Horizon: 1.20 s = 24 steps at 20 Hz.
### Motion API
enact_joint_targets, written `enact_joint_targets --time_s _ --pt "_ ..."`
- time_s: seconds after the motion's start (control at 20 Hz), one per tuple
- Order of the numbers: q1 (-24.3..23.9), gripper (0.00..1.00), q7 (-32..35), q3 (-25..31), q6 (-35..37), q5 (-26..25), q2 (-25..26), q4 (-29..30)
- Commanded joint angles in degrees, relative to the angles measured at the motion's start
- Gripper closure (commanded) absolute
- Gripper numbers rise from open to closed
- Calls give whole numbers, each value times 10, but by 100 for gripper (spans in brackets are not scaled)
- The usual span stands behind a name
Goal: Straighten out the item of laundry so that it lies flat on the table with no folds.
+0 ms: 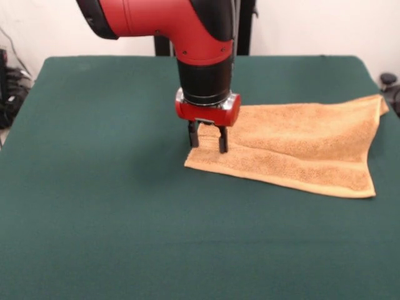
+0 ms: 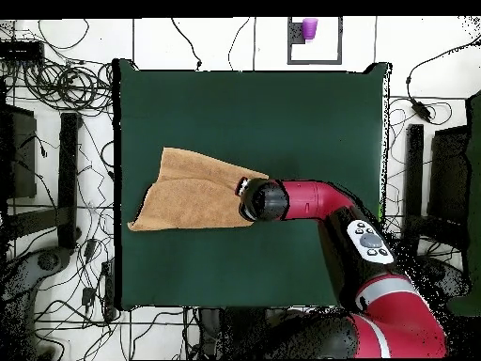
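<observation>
The orange-tan towel (image 1: 300, 140) lies on the right half of the green table (image 1: 94, 187), reaching the table's right edge. It is folded over itself, with a long crease running along it and a paler band near its front edge. My gripper (image 1: 208, 142) points straight down over the towel's left end, its two fingers apart and their tips at the cloth's surface. In the overhead view the towel (image 2: 188, 193) lies at the table's (image 2: 282, 113) left side, and the arm's wrist (image 2: 263, 200) hides the gripper and the towel's right end.
Cables and dark equipment (image 2: 56, 169) surround the table on the floor. A purple cup (image 2: 309, 28) sits beyond the table's far edge. Dark objects (image 1: 9, 87) stand beside the table's left edge in the front view.
</observation>
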Motion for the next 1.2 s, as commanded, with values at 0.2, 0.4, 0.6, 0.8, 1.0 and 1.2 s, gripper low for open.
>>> enact_joint_targets --time_s 0.2,0.4,0.6,0.8,1.0,1.2 --pt "-22 0 -91 21 35 -49 28 17" --pt "-22 0 -99 19 52 -51 16 15" --pt "-49 0 -121 37 58 -47 12 25" --pt "-48 0 -112 34 53 -58 14 25" --pt "-49 0 -110 36 57 -62 9 26" --pt "-45 0 -98 35 46 -68 18 22"
